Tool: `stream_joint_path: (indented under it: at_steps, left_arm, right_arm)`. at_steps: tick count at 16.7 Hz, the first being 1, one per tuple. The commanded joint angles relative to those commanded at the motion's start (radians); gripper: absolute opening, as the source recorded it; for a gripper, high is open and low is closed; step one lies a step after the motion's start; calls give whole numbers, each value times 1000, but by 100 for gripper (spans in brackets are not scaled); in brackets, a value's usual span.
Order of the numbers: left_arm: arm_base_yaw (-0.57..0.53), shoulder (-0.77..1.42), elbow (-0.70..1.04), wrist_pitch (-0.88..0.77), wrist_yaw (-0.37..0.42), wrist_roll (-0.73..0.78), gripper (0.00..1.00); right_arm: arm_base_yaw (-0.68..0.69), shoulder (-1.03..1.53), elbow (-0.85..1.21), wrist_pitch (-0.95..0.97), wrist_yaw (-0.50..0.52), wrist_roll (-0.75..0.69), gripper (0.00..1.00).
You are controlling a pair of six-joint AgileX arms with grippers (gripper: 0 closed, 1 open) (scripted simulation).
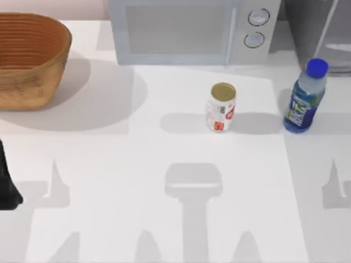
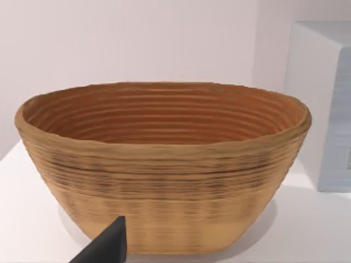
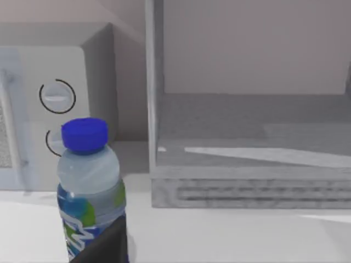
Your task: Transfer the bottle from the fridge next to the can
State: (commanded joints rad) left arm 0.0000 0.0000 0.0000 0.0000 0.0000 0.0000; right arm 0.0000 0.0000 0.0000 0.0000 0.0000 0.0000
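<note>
The bottle (image 1: 305,98) with its blue cap stands upright on the table, in front of the fridge (image 1: 318,33) at the back right. The white and red can (image 1: 221,107) stands upright to the bottle's left, a clear gap between them. In the right wrist view the bottle (image 3: 88,186) is close, with a dark part of my right gripper (image 3: 104,249) low in front of it. Behind it the fridge (image 3: 247,186) shows a bare inside. My left gripper (image 1: 8,186) is parked at the table's left edge.
A woven basket (image 1: 27,60) sits at the back left and looms near in the left wrist view, basket (image 2: 164,164). A light grey microwave (image 1: 186,30) with two knobs stands at the back middle. The white table (image 1: 164,219) stretches toward the front.
</note>
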Motion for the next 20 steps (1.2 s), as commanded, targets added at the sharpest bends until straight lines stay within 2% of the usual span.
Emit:
stream_joint_path:
  at_steps: [4,8,20]
  left_arm:
    - [0,0,0,0,0,0,100]
    - [0,0,0,0,0,0,100]
    - [0,0,0,0,0,0,100]
  right_arm:
    - [2,-8,13,-10,2,0,100]
    - [-3,-115,103,-160,6,-3,100]
    - [-4,-625,518,-1177,2,-6,100]
